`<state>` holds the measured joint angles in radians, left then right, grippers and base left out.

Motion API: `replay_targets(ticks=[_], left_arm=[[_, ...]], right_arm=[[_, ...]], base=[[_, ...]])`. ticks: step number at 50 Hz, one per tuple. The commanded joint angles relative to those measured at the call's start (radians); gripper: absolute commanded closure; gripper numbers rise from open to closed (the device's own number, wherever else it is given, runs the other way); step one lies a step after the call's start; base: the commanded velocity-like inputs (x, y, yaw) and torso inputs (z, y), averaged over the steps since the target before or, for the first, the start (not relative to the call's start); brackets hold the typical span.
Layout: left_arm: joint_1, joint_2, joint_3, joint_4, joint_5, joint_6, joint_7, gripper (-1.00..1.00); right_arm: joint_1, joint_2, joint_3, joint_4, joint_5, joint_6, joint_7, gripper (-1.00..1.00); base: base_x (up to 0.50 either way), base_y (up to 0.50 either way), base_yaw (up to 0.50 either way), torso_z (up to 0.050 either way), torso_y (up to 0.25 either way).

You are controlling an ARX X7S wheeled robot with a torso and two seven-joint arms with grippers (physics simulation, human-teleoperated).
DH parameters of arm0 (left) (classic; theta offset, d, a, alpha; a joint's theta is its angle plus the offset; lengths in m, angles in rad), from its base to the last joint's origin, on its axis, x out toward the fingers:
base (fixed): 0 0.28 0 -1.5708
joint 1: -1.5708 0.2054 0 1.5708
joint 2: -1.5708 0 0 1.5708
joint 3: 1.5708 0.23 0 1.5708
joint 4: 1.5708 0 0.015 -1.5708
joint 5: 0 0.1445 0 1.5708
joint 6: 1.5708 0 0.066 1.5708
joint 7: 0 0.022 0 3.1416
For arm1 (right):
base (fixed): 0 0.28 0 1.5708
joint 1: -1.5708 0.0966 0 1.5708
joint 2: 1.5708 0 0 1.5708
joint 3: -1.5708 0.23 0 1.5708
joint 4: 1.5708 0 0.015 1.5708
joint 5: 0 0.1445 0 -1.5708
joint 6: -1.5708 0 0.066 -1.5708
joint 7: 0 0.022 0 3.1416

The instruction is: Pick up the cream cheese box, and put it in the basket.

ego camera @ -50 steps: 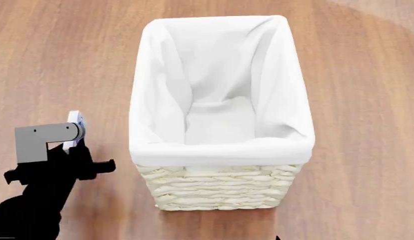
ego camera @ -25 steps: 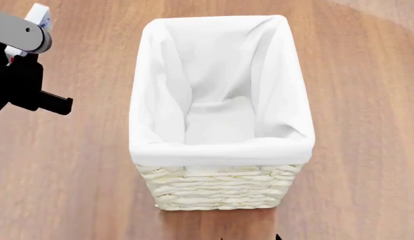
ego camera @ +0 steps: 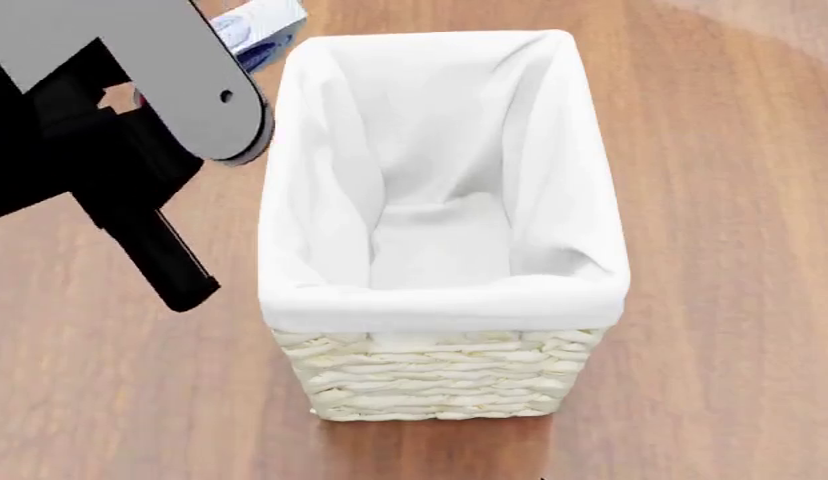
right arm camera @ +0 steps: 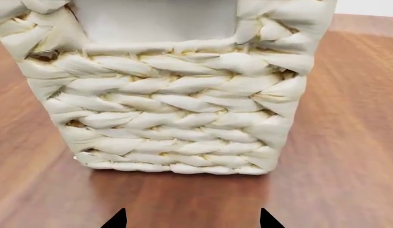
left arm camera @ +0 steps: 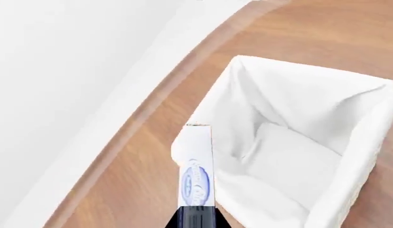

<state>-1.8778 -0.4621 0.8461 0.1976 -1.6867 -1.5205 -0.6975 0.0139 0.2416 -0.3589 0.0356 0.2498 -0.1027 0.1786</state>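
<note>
The basket (ego camera: 441, 300) is a tall cream wicker box with a white cloth liner, standing in the middle of the wooden table; its inside holds nothing but the liner. My left gripper (ego camera: 241, 45) is shut on the cream cheese box (ego camera: 261, 28), a thin white carton with blue markings, held high beside the basket's far left corner. In the left wrist view the carton (left arm camera: 198, 171) sticks out edge-on from the gripper (left arm camera: 196, 216), over the basket's rim (left arm camera: 203, 156). My right gripper (right arm camera: 190, 223) is open and empty, low on the table facing the basket's woven front wall (right arm camera: 171, 114).
The wooden table (ego camera: 107, 400) runs all round the basket. Its curved edge (left arm camera: 139, 123) shows in the left wrist view, with white floor beyond it. No cans are in view.
My left arm has risen and swung right from the table's left side, carrying the cream cheese box up to the basket's far left corner. The basket and right gripper have not moved.
</note>
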Motion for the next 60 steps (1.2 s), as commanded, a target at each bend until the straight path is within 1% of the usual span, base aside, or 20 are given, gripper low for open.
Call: replay_targets(ticks=[1,3,6,10,15,16,17,19,21,22,26,31,32,34,38,42,49,51,55,60], left_arm=[[-0.104,0.130,0.126,-0.020,-0.088,0.009,0.062,1.00],[-0.109,0.146,0.136,-0.022,-0.079,0.017,0.060,1.00],[-0.120,0.173,0.129,-0.031,-0.071,0.033,0.097,1.00],[-0.113,0.176,0.107,-0.053,0.051,0.095,0.169,1.00],[-0.083,0.168,0.101,-0.111,0.142,0.168,0.200,1.00],[-0.075,0.170,0.097,-0.158,0.176,0.196,0.177,1.00],[-0.068,0.170,0.095,-0.176,0.186,0.211,0.199,1.00],[-0.054,0.168,0.107,-0.203,0.240,0.243,0.190,1.00],[-0.044,0.168,0.107,-0.230,0.253,0.258,0.192,1.00],[-0.038,0.170,0.111,-0.247,0.280,0.274,0.169,1.00],[-0.019,0.179,0.115,-0.291,0.285,0.283,0.160,1.00],[0.032,0.198,0.125,-0.321,0.289,0.301,0.121,1.00],[0.053,0.203,0.146,-0.320,0.313,0.316,0.139,1.00],[0.075,0.213,0.147,-0.355,0.309,0.324,0.147,1.00],[0.114,0.235,0.191,-0.403,0.347,0.352,0.218,1.00],[0.131,0.268,0.231,-0.469,0.372,0.369,0.319,1.00],[0.147,0.315,0.283,-0.550,0.434,0.417,0.395,1.00],[0.152,0.335,0.301,-0.601,0.463,0.442,0.423,1.00],[0.161,0.348,0.313,-0.627,0.487,0.471,0.435,1.00],[0.166,0.347,0.287,-0.623,0.493,0.520,0.424,1.00]], right_arm=[[-0.003,0.002,-0.007,0.019,0.010,-0.025,-0.012,-1.00],[-0.003,0.003,-0.007,0.021,0.011,-0.027,-0.013,-1.00],[-0.001,0.007,-0.005,0.025,0.016,-0.030,-0.016,-1.00],[0.002,0.008,-0.006,0.032,0.017,-0.035,-0.017,-1.00],[0.012,0.003,-0.013,0.052,0.012,-0.040,-0.018,-1.00],[0.014,0.001,-0.016,0.057,0.008,-0.041,-0.017,-1.00],[0.014,0.001,-0.017,0.058,0.008,-0.040,-0.017,-1.00],[0.013,0.000,-0.022,0.064,0.004,-0.045,-0.018,-1.00],[0.018,-0.004,-0.025,0.079,0.001,-0.050,-0.019,-1.00],[0.019,-0.005,-0.027,0.085,0.000,-0.051,-0.020,-1.00],[0.016,-0.004,-0.029,0.083,0.001,-0.055,-0.019,-1.00],[0.013,-0.007,-0.039,0.087,-0.005,-0.059,-0.017,-1.00],[0.010,-0.007,-0.042,0.085,-0.007,-0.061,-0.017,-1.00],[0.012,-0.007,-0.042,0.087,-0.008,-0.061,-0.015,-1.00],[0.011,-0.007,-0.048,0.090,-0.012,-0.067,-0.015,-1.00],[0.016,-0.008,-0.050,0.103,-0.011,-0.072,-0.018,-1.00],[0.015,-0.008,-0.056,0.113,-0.008,-0.081,-0.021,-1.00],[0.015,-0.008,-0.058,0.121,-0.008,-0.087,-0.024,-1.00],[0.017,-0.007,-0.060,0.123,-0.005,-0.088,-0.027,-1.00],[0.017,-0.002,-0.064,0.114,-0.008,-0.085,-0.024,-1.00]], base=[[0.00,0.00,0.00,0.000,0.000],[0.00,0.00,0.00,0.000,0.000],[0.00,0.00,0.00,0.000,0.000],[0.00,0.00,0.00,0.000,0.000],[0.00,0.00,0.00,0.000,0.000],[0.00,0.00,0.00,0.000,0.000],[0.00,0.00,0.00,0.000,0.000],[0.00,0.00,0.00,0.000,0.000],[0.00,0.00,0.00,0.000,0.000],[0.00,0.00,0.00,0.000,0.000],[0.00,0.00,0.00,0.000,0.004],[0.00,0.00,0.00,0.000,0.000],[0.00,0.00,0.00,0.000,0.000],[0.00,0.00,0.00,0.000,0.000],[0.00,0.00,0.00,0.000,0.000],[0.00,0.00,0.00,0.000,0.000],[0.00,0.00,0.00,0.000,0.001],[0.00,0.00,0.00,0.000,0.000],[0.00,0.00,0.00,0.000,0.000],[0.00,0.00,0.00,0.000,0.002]])
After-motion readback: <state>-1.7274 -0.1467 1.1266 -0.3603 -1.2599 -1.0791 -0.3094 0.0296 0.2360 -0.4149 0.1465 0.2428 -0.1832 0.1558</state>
